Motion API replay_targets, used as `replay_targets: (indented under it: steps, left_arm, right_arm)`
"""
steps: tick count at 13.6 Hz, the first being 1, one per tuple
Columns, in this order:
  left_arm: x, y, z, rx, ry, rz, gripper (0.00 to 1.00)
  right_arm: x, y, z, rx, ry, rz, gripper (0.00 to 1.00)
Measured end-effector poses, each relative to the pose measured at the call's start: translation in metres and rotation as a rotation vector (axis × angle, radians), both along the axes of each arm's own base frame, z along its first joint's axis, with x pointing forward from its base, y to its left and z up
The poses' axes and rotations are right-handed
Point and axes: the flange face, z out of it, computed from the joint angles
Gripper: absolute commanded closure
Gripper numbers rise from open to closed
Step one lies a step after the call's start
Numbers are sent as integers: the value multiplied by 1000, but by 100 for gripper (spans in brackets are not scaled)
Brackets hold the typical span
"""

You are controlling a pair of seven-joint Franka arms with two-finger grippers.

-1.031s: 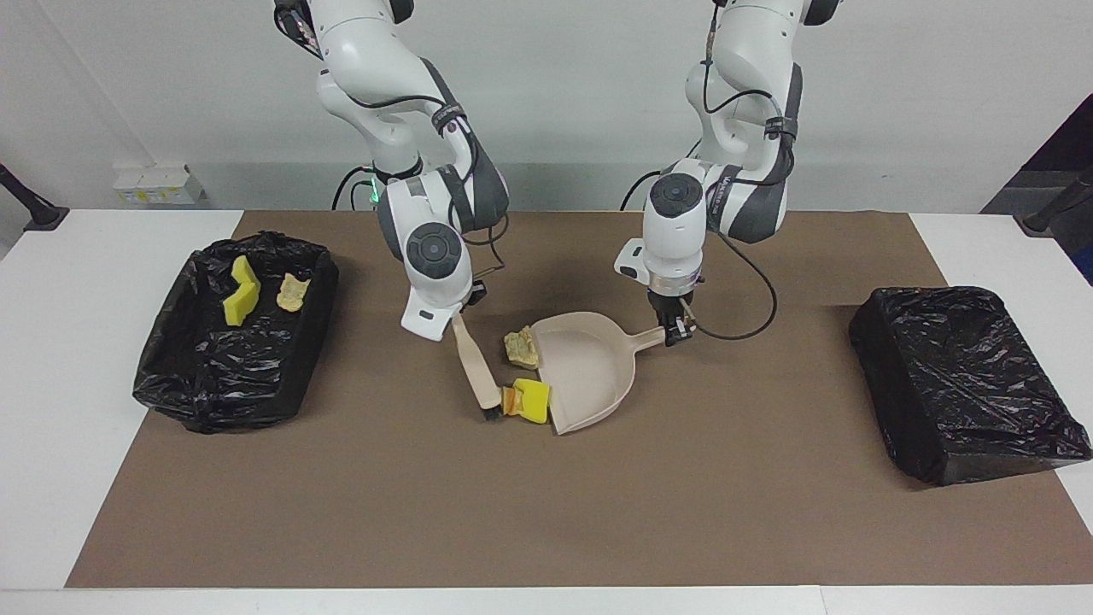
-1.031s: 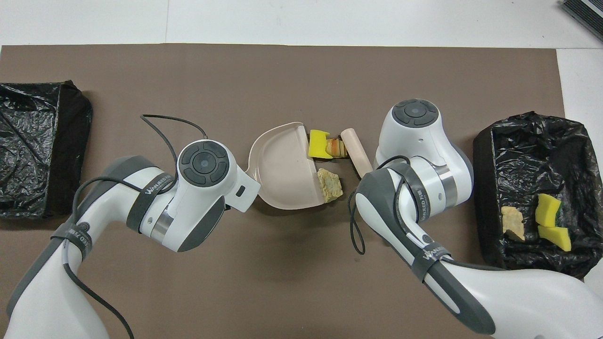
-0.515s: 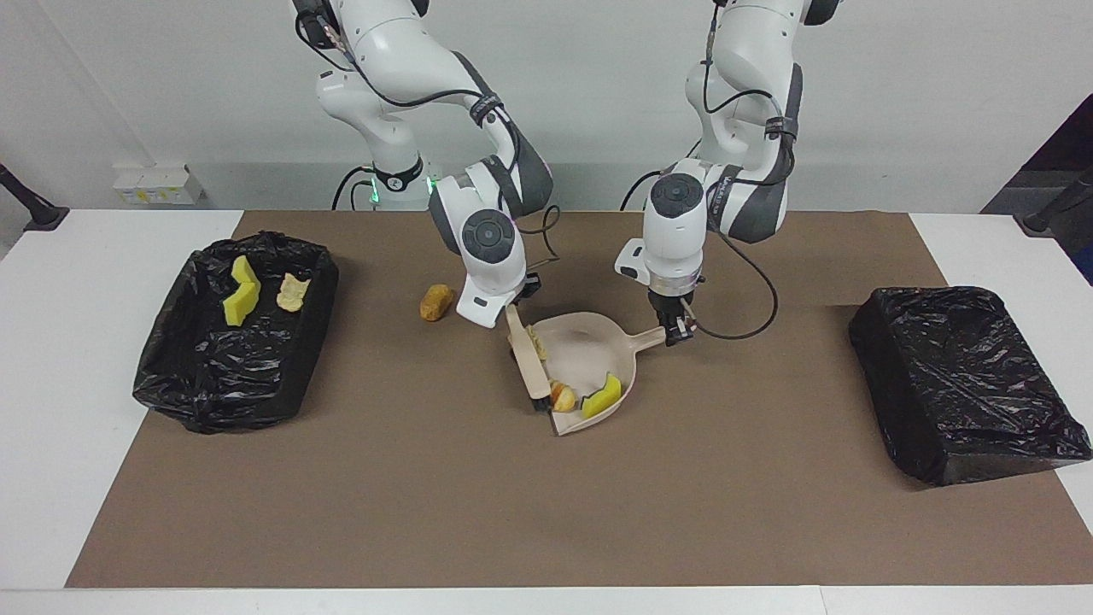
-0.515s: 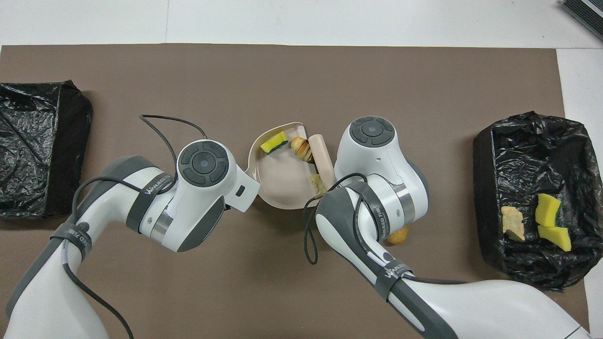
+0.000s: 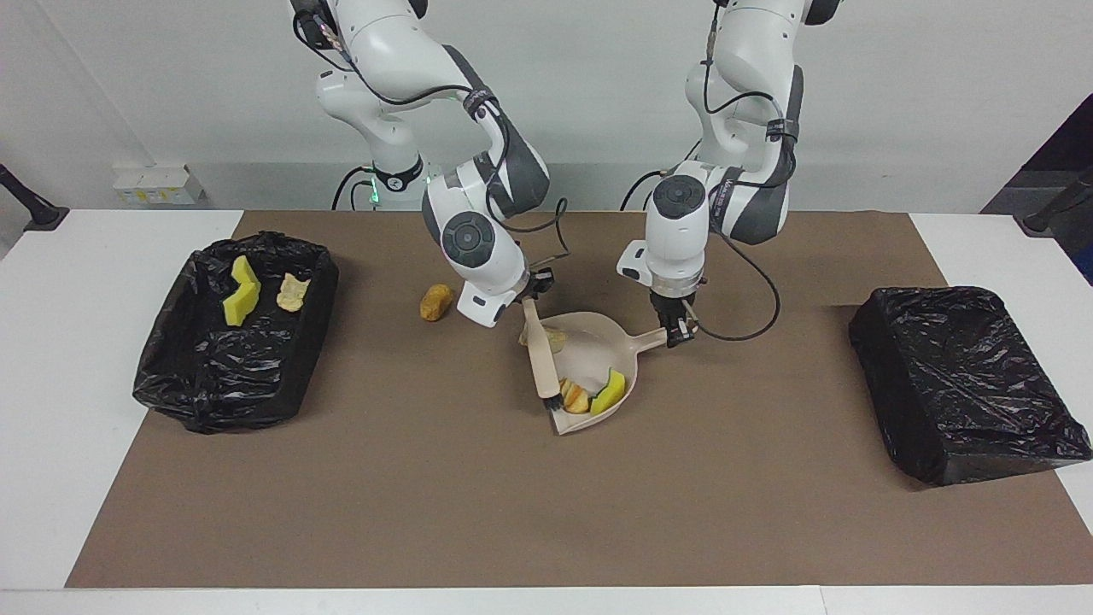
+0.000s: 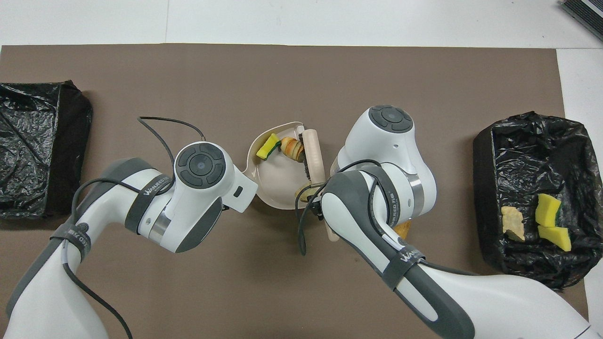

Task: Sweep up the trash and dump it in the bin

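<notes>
Three scraps lie in the beige dustpan (image 5: 598, 359) at the middle of the brown mat (image 5: 512, 512): a yellow, green-backed sponge chunk (image 5: 609, 394) and an orange bread-like lump (image 5: 576, 398) close together by the pan's open lip, and a tan lump (image 5: 553, 339) nearer to the robots, partly hidden by the brush (image 5: 543, 363). The left gripper (image 5: 677, 331) is clamped on the dustpan's handle, which points toward the left arm's end of the table. The right gripper (image 5: 531, 290) is closed on the brush's handle; the brush slants down across the mouth of the pan, and its dark bristles rest at the lip, just beside the orange lump.

One more tan lump (image 5: 436, 301) sits alone on the mat — outside the pan, toward the right arm's end of the table and a little nearer to the robots than the pan.

The open bin (image 5: 196, 376), lined with a black bag, stands at the right arm's end. Inside it are two yellow sponge pieces (image 5: 241, 291) touching each other and a pale bread piece (image 5: 292, 293) just beside them. At the left arm's end lies a second bag-wrapped box (image 5: 969, 380), its top covered by the black plastic — well apart from the pan.
</notes>
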Motion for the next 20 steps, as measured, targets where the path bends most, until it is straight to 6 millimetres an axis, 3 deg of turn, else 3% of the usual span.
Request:
replay_targets:
  steps: [4, 10, 12, 15, 18, 20]
  left_arm:
    - [0, 0, -1, -3, -3, -1, 100]
    - [0, 0, -1, -4, -5, -6, 100]
    - [1, 1, 0, -7, -8, -28, 100]
    - [7, 11, 6, -7, -8, -79, 100]
    - [6, 27, 21, 13, 22, -125, 100]
    - [-5, 25, 28, 32, 57, -145, 100]
  right_arm:
    - [4, -2, 24, 24, 50, 11, 100]
    - [14, -35, 52, -73, 43, 68, 100]
    - [16, -64, 56, -167, 58, 77, 100]
    - [16, -133, 47, -266, 168, -67, 100]
    - [-18, -182, 18, -376, 245, -155, 100]
    - [-46, -203, 5, -414, 276, -185, 100]
